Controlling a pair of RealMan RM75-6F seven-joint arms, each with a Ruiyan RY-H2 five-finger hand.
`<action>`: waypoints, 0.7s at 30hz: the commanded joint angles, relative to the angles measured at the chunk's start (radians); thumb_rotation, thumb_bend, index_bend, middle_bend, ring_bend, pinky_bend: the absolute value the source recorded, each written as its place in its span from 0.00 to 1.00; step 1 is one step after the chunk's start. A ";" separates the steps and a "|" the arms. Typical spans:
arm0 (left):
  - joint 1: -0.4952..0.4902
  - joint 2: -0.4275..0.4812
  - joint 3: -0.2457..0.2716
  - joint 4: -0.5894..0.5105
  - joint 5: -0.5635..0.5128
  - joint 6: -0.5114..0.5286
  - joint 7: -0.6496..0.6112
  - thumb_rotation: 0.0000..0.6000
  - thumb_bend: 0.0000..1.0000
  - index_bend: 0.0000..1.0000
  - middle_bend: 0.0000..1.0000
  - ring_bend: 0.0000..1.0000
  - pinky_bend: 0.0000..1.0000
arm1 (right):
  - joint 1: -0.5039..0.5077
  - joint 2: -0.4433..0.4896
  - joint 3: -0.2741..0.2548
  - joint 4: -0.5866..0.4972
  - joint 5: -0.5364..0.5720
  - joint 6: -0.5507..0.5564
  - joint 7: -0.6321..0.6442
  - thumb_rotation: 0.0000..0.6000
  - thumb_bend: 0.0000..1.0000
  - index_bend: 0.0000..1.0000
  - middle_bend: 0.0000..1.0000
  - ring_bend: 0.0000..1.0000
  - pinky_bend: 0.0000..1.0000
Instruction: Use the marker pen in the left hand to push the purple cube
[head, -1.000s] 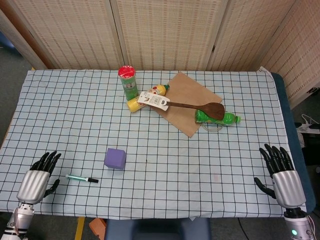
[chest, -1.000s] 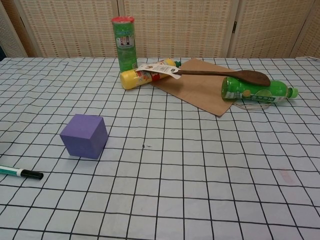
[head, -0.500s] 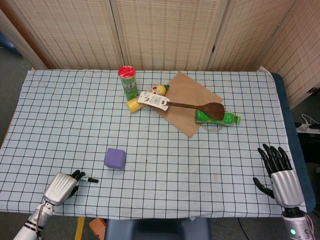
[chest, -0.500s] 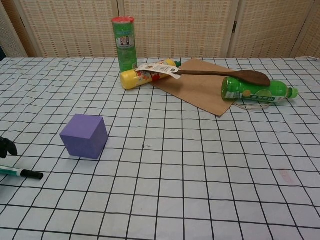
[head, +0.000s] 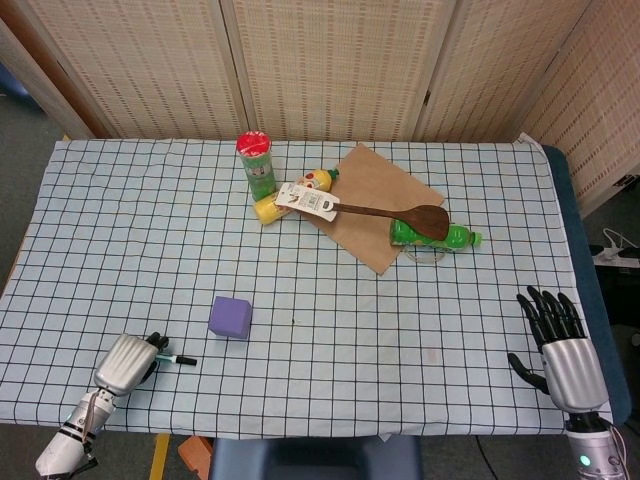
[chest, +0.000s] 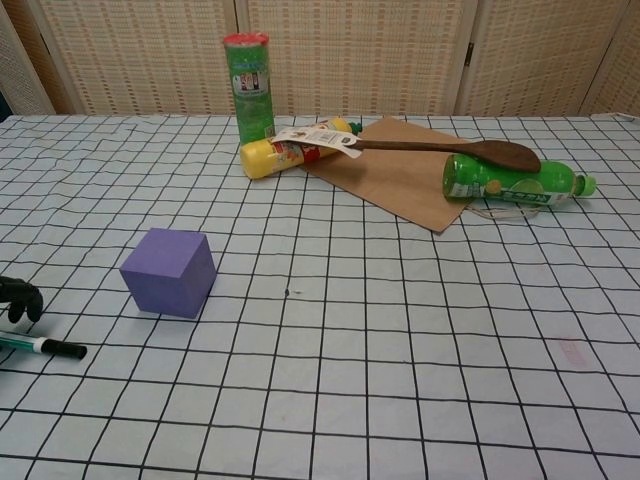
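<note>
The purple cube (head: 230, 316) (chest: 168, 271) sits on the checked cloth at the near left. A green marker pen (head: 176, 359) (chest: 43, 346) with a black cap lies flat on the cloth, left of and nearer than the cube, cap pointing right. My left hand (head: 127, 362) is over the pen's rear end, back plate up, fingers (chest: 20, 297) bent downward. In the chest view those fingers hang just above and behind the pen, apart from it. My right hand (head: 558, 344) rests at the near right edge with its fingers spread, holding nothing.
At the back middle stand a red-lidded green can (head: 257, 163), a lying yellow bottle (head: 290, 200), a brown paper sheet (head: 375, 200), a wooden spoon (head: 400, 213) and a lying green bottle (head: 435, 235). The table's front edge is close behind both hands.
My left hand has swung right from the table's left edge and now covers the pen's rear end, fingers lowered. The pen, the cube and the right hand have stayed put.
</note>
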 joint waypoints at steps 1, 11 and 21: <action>-0.002 -0.006 0.001 0.012 -0.011 -0.006 -0.010 1.00 0.39 0.45 0.47 0.80 1.00 | 0.000 0.000 0.000 0.000 0.000 -0.001 0.000 1.00 0.13 0.00 0.00 0.00 0.00; -0.005 -0.013 0.008 0.031 -0.031 -0.017 -0.032 1.00 0.40 0.49 0.50 0.80 1.00 | -0.001 -0.002 -0.004 -0.003 -0.004 0.001 -0.005 1.00 0.13 0.00 0.00 0.00 0.00; 0.003 -0.044 0.000 0.081 -0.010 0.063 -0.089 1.00 0.49 0.70 0.72 0.81 1.00 | 0.001 -0.006 -0.006 -0.001 -0.004 -0.005 -0.009 1.00 0.13 0.00 0.00 0.00 0.00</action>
